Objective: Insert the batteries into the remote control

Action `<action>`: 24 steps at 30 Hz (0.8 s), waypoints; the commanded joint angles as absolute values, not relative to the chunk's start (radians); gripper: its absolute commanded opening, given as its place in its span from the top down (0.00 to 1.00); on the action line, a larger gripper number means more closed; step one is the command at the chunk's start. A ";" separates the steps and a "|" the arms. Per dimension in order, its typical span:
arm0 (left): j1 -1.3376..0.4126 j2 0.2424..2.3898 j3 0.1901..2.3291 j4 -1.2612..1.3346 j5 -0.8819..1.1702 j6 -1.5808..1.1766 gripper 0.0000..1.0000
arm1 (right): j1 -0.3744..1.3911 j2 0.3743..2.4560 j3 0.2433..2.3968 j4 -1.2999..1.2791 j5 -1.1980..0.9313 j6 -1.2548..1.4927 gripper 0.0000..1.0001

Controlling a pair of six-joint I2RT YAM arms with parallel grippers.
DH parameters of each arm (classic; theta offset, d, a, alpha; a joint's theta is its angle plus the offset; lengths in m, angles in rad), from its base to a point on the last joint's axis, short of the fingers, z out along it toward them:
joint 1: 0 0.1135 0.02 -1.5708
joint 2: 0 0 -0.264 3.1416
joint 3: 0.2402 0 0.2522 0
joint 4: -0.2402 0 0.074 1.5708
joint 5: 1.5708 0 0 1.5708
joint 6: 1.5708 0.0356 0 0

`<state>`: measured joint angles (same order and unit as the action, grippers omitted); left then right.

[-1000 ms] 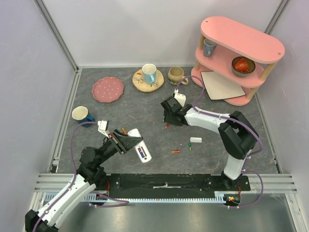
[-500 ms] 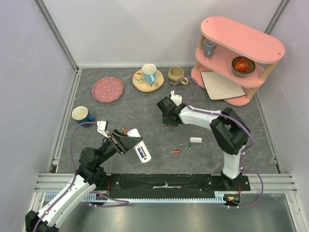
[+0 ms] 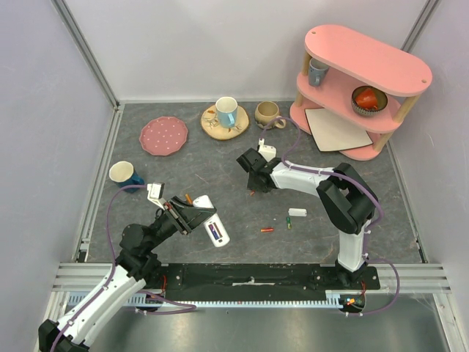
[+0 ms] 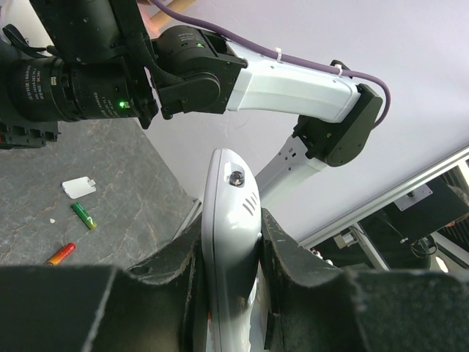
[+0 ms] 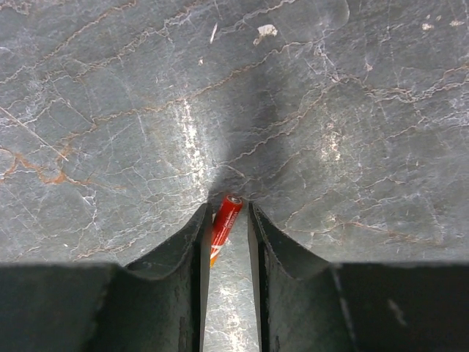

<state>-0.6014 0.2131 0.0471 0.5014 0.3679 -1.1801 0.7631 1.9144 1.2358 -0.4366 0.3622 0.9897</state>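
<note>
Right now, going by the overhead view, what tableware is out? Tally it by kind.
Cups and mugs: 4 (blue cup, pale blue mug, beige mug, grey-blue cup on the pink shelf)
Plates: 1 (pink plate)
Coasters: 1 (wooden coaster under the pale blue mug)
Bowls: 1 (bowl on the pink shelf)
Total: 7
</note>
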 commanded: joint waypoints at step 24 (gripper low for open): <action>-0.597 0.647 -0.003 0.854 0.368 -1.204 0.98 | 0.882 1.324 1.094 -0.393 0.251 0.402 1.00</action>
<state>-0.6014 0.5423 0.0463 0.6479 0.3683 -1.1805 0.8093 1.4433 1.1099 -0.4156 0.2668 0.5663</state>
